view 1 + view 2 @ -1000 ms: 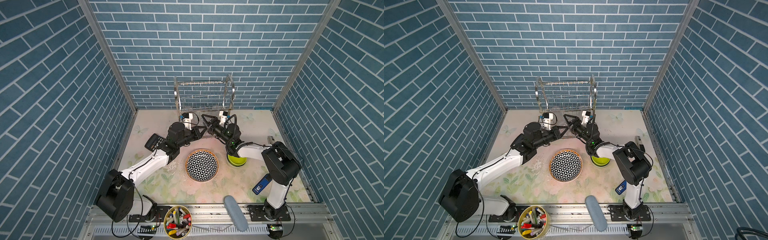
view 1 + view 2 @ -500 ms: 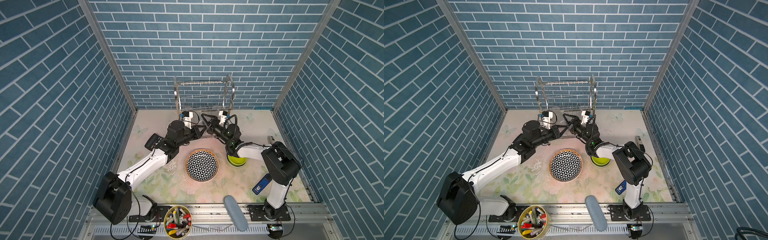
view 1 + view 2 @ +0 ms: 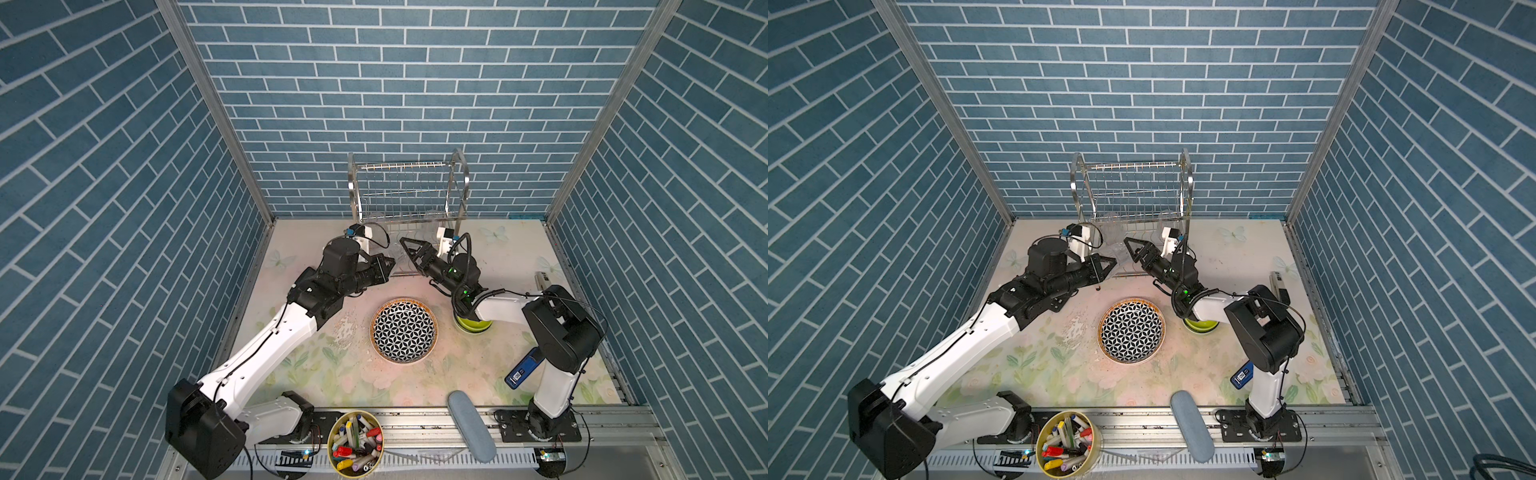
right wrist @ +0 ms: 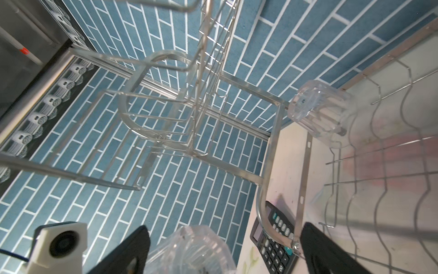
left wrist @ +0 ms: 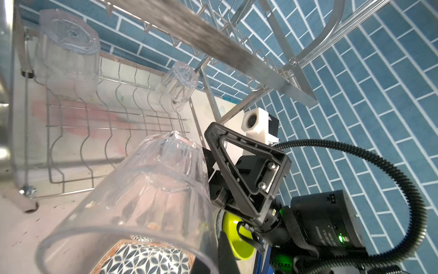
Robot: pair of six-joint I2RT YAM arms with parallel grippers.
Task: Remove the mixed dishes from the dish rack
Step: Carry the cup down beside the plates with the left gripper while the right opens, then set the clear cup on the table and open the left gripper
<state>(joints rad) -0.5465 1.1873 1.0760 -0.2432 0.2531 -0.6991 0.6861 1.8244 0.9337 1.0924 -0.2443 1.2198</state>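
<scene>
A clear glass tumbler [image 5: 151, 189] hangs just in front of the dish rack [image 3: 407, 187], and my left gripper [image 3: 390, 262] is shut on its rim. A dark finger [image 5: 226, 249] shows at that rim. My right gripper [image 3: 411, 249] stands open around the tumbler's base [image 4: 189, 249], its fingers [image 4: 132, 246] clear of the glass. Two more tumblers [image 5: 68, 47] [image 5: 180, 83] stand upside down on the rack's lower tier. The star-patterned plate [image 3: 404, 330] lies on the table, and the lime bowl [image 3: 473, 326] sits partly under my right arm.
A calculator [image 4: 275, 232] lies on the table beside the rack's left foot. The round tub of markers [image 3: 355, 442] and a grey-blue oblong pad [image 3: 471, 424] sit on the front rail. A small grey device [image 3: 544, 280] lies by the right wall.
My right gripper's jaws have spread wider and stand off the tumbler. The left gripper has stayed shut on the rim. The left arm has drawn off to the left; the right arm has barely shifted.
</scene>
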